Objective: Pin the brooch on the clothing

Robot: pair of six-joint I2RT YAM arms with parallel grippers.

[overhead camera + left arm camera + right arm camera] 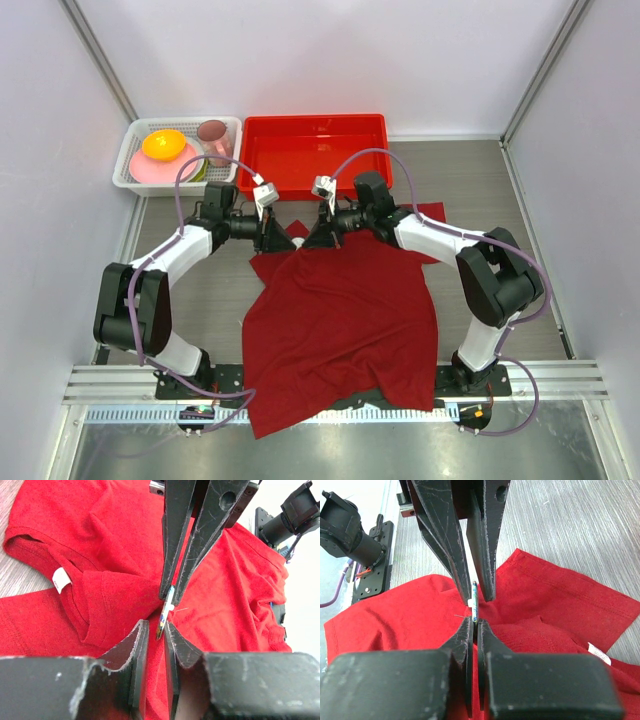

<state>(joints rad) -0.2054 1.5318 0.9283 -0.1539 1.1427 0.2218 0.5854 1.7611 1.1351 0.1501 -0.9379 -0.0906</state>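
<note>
The dark red T-shirt (340,320) lies spread on the table, with its white neck label (61,580) inside the collar. The label also shows in the right wrist view (599,652). Both grippers meet tip to tip well above the shirt near the collar. My right gripper (475,622) is shut on the brooch (475,600), which is seen edge-on, a thin pale disc with a fine pin sticking out sideways. My left gripper (156,627) is open by a narrow gap, its jaws either side of the brooch's (165,615) free edge. In the top view the brooch shows between the left gripper (285,240) and the right gripper (318,238).
A bright red plastic tray (315,150) stands just behind the grippers. A white basket (132,172) at the back left holds a pink plate, a yellow object and a cup. The shirt's hem hangs over the table's near edge between the arm bases.
</note>
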